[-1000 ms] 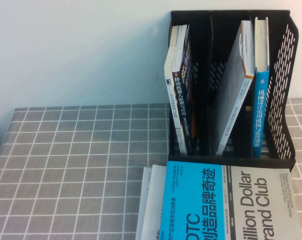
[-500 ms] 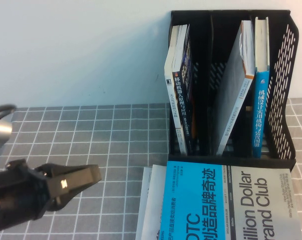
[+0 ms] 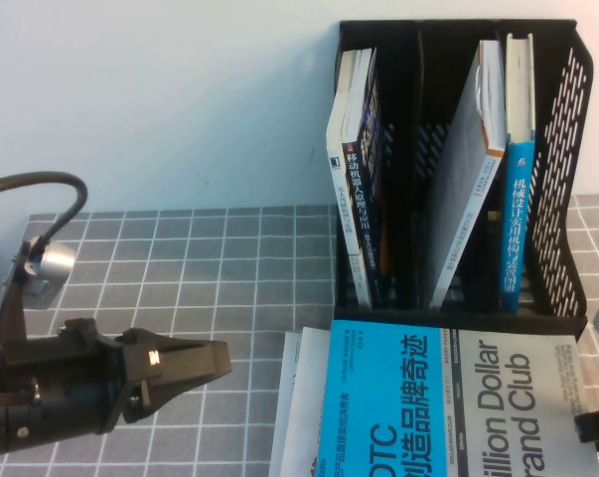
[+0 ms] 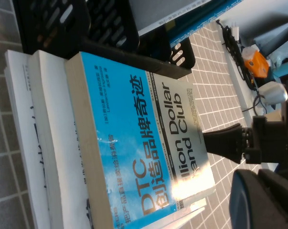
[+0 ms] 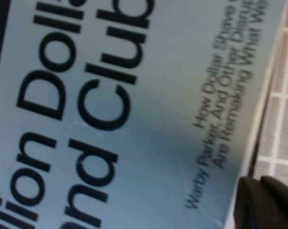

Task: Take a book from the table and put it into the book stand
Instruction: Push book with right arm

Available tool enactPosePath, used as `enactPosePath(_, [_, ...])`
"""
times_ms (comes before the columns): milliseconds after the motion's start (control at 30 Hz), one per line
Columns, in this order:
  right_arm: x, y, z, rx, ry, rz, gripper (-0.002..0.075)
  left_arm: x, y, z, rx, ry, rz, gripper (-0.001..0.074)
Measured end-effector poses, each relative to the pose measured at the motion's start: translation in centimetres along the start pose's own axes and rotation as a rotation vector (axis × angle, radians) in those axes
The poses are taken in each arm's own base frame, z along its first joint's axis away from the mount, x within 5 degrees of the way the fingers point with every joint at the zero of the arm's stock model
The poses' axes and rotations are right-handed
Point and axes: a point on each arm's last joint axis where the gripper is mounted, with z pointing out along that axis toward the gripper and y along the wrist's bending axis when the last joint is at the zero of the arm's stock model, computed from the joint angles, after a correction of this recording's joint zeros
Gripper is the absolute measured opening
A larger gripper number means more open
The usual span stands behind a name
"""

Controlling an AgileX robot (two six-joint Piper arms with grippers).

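Observation:
The blue and silver-grey book (image 3: 448, 397) lies flat on top of a stack in front of the black book stand (image 3: 562, 179). It also shows in the left wrist view (image 4: 144, 143) and fills the right wrist view (image 5: 110, 95). My left gripper (image 3: 224, 360) is shut and empty, low over the table (image 3: 180, 258), left of the stack and pointing at it. Its fingertips show in its own view (image 4: 256, 179). My right gripper (image 3: 589, 425) is shut and empty at the book's right edge, and it shows there in its own view too (image 5: 265, 191).
White books (image 3: 294, 397) lie under the blue one, jutting out on its left. The stand's left slot holds upright books (image 3: 359, 199). A white book (image 3: 468, 179) leans in the middle slot, beside a slim blue-spined one (image 3: 518, 199).
My left arm has come in from the left and moved right toward the stack. My right gripper has appeared at the book's right edge. The books have not moved.

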Motion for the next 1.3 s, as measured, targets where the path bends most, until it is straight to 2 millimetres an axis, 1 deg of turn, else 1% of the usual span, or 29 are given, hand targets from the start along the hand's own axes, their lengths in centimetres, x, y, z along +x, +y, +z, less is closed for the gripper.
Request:
enactPosePath(133, [-0.1,0.7,0.5,-0.009,0.0,-0.025,-0.0003,-0.1,-0.1,0.0,0.007,-0.006,-0.007,-0.0003])
enactPosePath(233, [-0.2,1.0,0.5,-0.015,-0.005,-0.04,-0.0003,-0.1,-0.1,0.0,0.008,-0.007,-0.007,-0.0003])
enactPosePath(500, [-1.9,1.6,-0.1,-0.029,-0.041,-0.061,-0.0003,-0.1,0.0,0.0,0.008,-0.007,-0.006,-0.0003])
enactPosePath(633, [-2.4,1.6,0.7,-0.033,-0.015,-0.063,-0.0003,0.0,-0.1,0.0,0.017,-0.001,-0.007,-0.0003])
enactPosePath(767, [-2.6,1.6,1.8,-0.041,0.023,-0.057,-0.0003,0.0,-0.6,0.0,0.07,-0.001,-0.032,-0.0003])
enactPosePath(1033, [-2.7,3.8,2.4,-0.08,0.004,-0.105,-0.0003,-0.7,-1.0,0.1,0.135,-0.057,-0.113,-0.0003])
enactPosePath(1200, [-2.8,5.2,2.6,-0.11,0.006,-0.126,-0.0003,-0.9,-0.3,0.7,0.14,-0.038,-0.171,-0.0003])
enactPosePath(1300, [-3.0,5.8,2.6,-0.123,0.005,-0.14,-0.0003,-1.2,0.7,1.1,0.145,-0.016,-0.217,-0.0003])
